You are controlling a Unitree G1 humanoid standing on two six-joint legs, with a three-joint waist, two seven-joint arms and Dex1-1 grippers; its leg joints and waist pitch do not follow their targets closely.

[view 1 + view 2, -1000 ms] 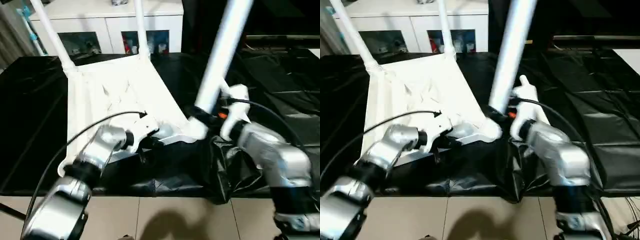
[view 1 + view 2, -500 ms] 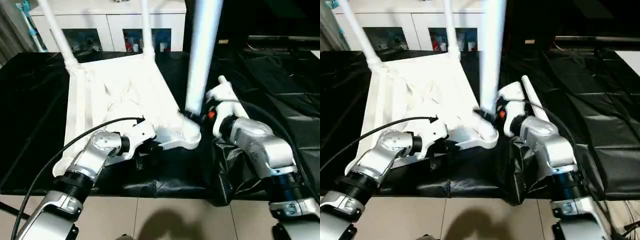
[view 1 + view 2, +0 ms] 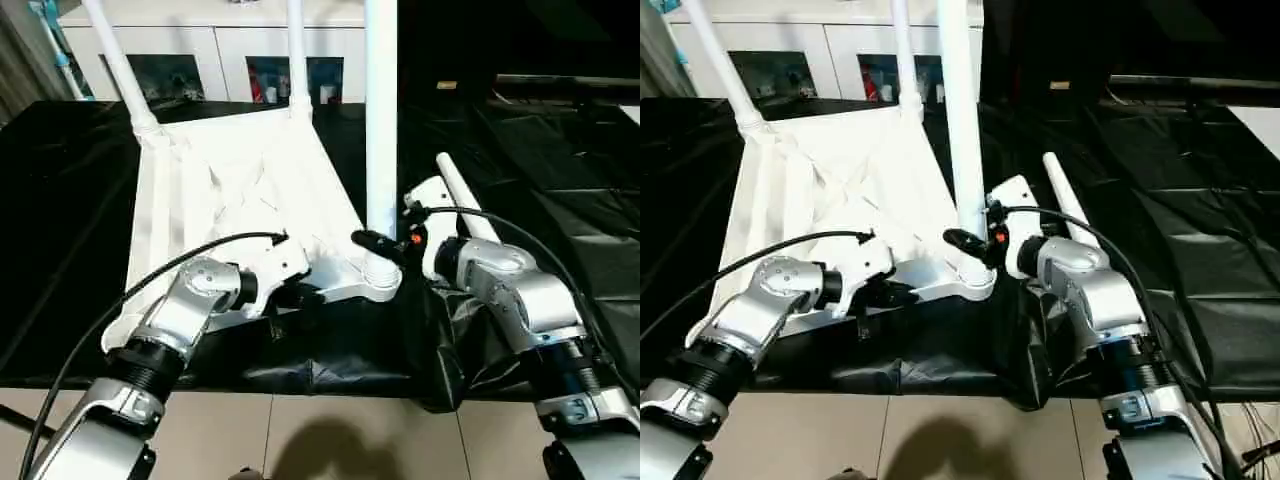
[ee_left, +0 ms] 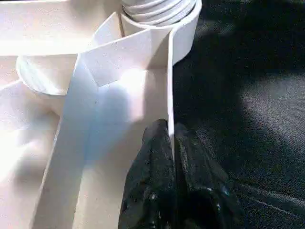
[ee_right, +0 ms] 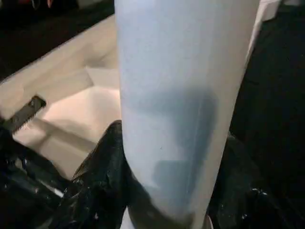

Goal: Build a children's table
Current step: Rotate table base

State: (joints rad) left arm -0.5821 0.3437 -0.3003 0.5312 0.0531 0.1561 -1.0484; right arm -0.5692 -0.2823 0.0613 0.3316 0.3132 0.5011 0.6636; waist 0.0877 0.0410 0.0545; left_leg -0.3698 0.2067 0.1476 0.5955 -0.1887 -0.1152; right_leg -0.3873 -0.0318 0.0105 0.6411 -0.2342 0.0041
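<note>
Tabletop [image 3: 240, 190] lies underside up on the black worktop [image 3: 60, 200], my left pincer [image 4: 172, 143] clamped on its near rim to steady it while my right pincer [image 5: 167, 191] grips an upright leg [image 3: 381, 110] in the near right socket [image 3: 380, 275].

The tabletop [image 3: 240, 190] is plain white plastic, its ribbed underside crossed by an X of white braces. The upright leg [image 3: 380, 110] at centre is the same white, as are the two legs [image 3: 120, 65] at the upper left and the loose leg [image 3: 462, 205] lying right of centre. Beneath everything spreads a glossy black sheet [image 3: 60, 200] — creased, catching pale glints. Both forearms [image 3: 175, 315] are brushed silver with black cables; the left gripper [image 4: 172, 143] and right gripper [image 5: 167, 157] have black fingers. A small orange-red mark [image 3: 417, 238] shows on the right wrist. The cabinet [image 3: 220, 30] at the top is white with dark glass doors — coloured items behind them.
</note>
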